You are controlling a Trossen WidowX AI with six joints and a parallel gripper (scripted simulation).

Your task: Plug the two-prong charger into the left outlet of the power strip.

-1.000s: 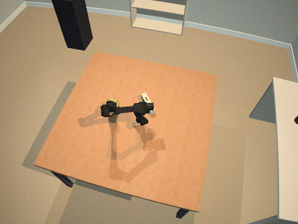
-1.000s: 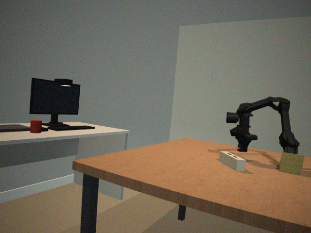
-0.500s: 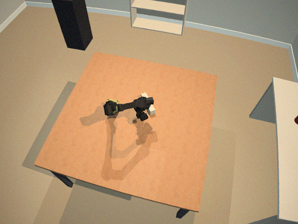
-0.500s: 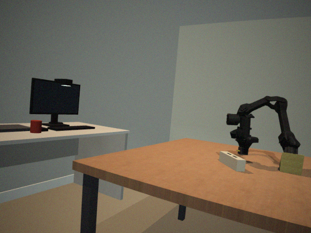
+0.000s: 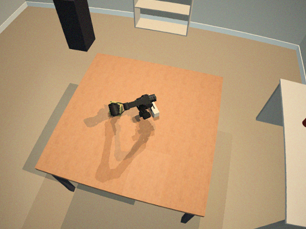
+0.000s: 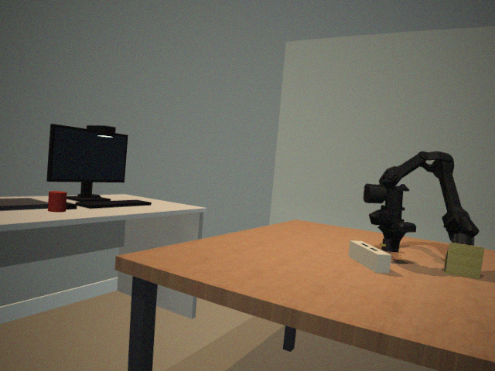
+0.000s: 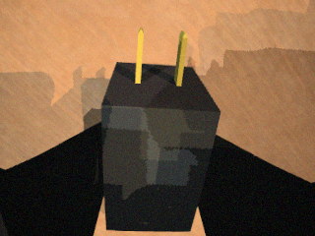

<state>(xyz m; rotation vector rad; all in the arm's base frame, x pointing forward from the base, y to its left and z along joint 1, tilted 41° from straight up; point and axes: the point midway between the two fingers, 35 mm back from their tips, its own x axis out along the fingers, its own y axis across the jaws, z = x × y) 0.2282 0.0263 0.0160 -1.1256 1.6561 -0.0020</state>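
My gripper (image 7: 150, 133) (image 6: 390, 244) (image 5: 144, 115) is shut on the dark two-prong charger (image 7: 159, 145), with a finger on each side of its body. The two yellow prongs (image 7: 160, 58) point away from the wrist camera, down at the bare table. The charger hangs a little above the table, just behind the near end of the white power strip (image 6: 370, 256) (image 5: 155, 112). The strip lies flat with two outlets on its top face. In the top view the gripper hides the charger.
An olive-green block (image 6: 463, 260) (image 5: 112, 102) stands by the arm's base (image 6: 459, 231). The orange table (image 5: 176, 159) (image 6: 279, 271) has edges all round. A desk with a monitor (image 6: 86, 153) and red cup (image 6: 56, 200) stands apart, and a shelf (image 5: 163, 14) and a dark cabinet (image 5: 73, 21) are on the floor.
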